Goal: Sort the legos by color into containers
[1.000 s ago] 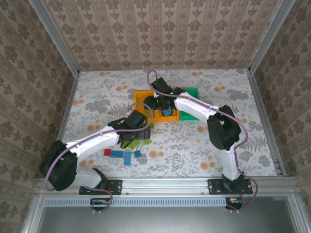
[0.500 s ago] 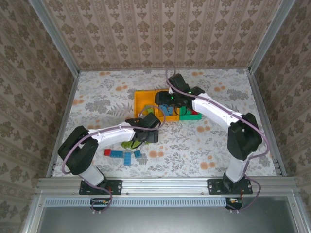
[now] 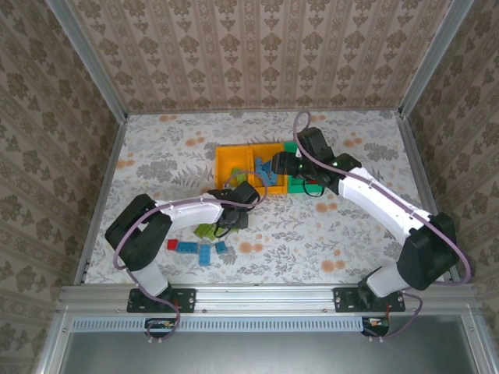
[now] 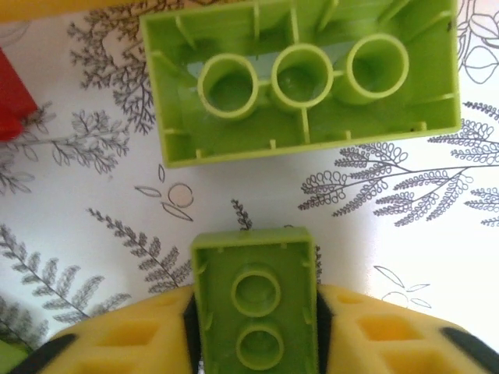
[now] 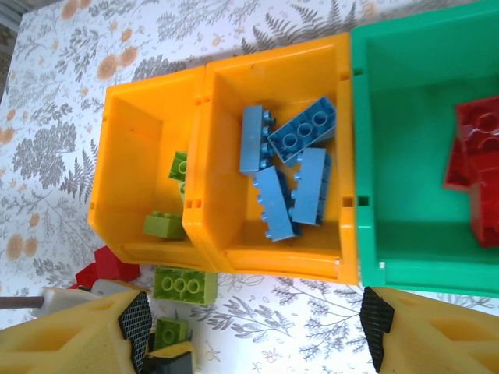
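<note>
1. At the lower middle of the left wrist view, the left hand (image 4: 255,331) is clamped on a small lime brick (image 4: 255,308). The brick is gripped by its long sides, with the hollow underside turned to the camera. The grip is judged to be meant for a carry to a bin.
2. Just above it in that frame, a bigger lime brick (image 4: 300,78) lies upside down on the bench (image 4: 93,202), apart from the held one. A red brick (image 4: 9,105) is cut off by the left edge.
3. In the right wrist view, three bins are joined in a row.
   - The left orange bin (image 5: 129,132) holds lime bricks (image 5: 164,226).
   - The middle orange bin (image 5: 222,93) holds blue bricks (image 5: 292,175).
   - The green bin (image 5: 398,171) holds red bricks (image 5: 475,156).
   - The held brick is therefore judged to belong in the left orange bin.
4. The right hand (image 5: 253,323) hangs over the near side of the bins, its fingers apart and nothing between them. It is judged to be free for another pick.
5. In the top view, loose blue bricks (image 3: 199,249) and a loose red brick (image 3: 171,245) lie on the bench, lower left of the bins. The sort is thus judged to be only partly done.
6. No brand, label or writing can be read on the bricks, the bins or the hands. Any marks on the studs are too small to tell.
</note>
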